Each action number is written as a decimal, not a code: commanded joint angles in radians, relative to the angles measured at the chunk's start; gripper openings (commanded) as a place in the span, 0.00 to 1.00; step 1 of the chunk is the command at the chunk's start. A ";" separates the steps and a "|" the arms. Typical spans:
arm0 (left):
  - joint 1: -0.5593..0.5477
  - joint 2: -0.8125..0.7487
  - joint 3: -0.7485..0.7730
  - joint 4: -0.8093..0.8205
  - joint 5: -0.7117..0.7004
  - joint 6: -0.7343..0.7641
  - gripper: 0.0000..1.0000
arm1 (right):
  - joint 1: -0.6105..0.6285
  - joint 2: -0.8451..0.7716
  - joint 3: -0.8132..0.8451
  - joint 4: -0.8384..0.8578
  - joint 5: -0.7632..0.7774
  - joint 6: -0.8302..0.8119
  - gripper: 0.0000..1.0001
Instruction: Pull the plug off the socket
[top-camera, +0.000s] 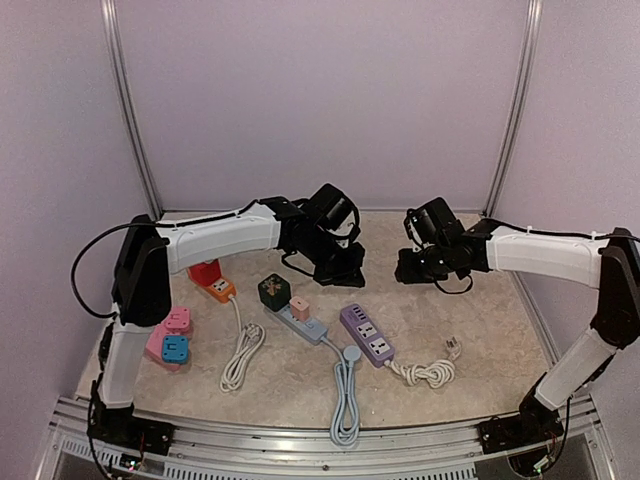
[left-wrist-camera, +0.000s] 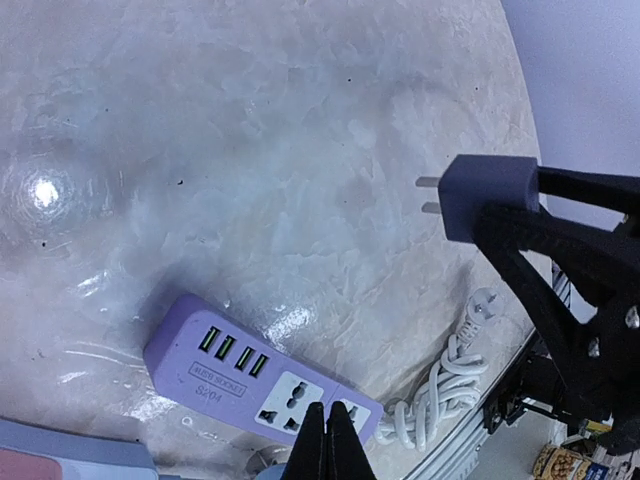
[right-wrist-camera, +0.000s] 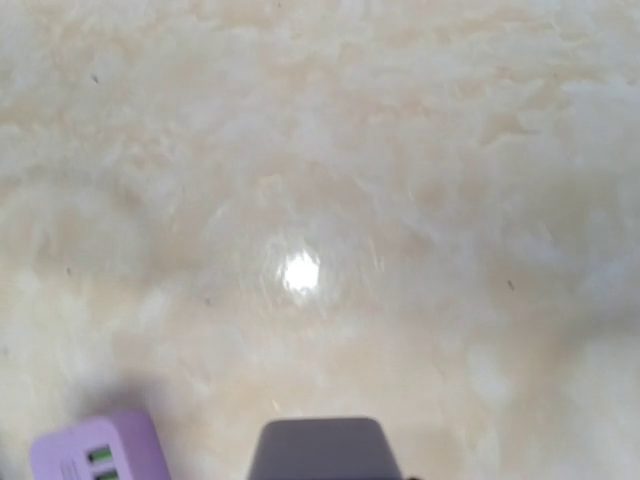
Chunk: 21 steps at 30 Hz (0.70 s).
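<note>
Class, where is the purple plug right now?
Left wrist view, right side: the plug is held in the right end effector, off the table, up and right of the purple strip.

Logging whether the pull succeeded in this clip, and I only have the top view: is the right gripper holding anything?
Observer: Yes. The left wrist view shows the right gripper clamped on a purple plug, with both prongs bare in the air.
Operator: So is the strip free?
Observer: In that same view, the sockets and USB ports that show on the purple power strip have nothing plugged into them.
Operator: And the left gripper?
Observer: The left gripper is shut, fingertips pressed together with nothing between them.
</note>
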 joint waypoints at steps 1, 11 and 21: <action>0.007 -0.116 -0.098 -0.056 -0.040 0.023 0.00 | -0.058 0.059 0.009 0.120 -0.133 -0.037 0.09; 0.080 -0.459 -0.490 -0.049 -0.149 -0.025 0.00 | -0.169 0.178 0.009 0.221 -0.226 -0.063 0.20; 0.139 -0.634 -0.618 -0.058 -0.167 -0.041 0.01 | -0.268 0.197 -0.112 0.317 -0.327 -0.049 0.38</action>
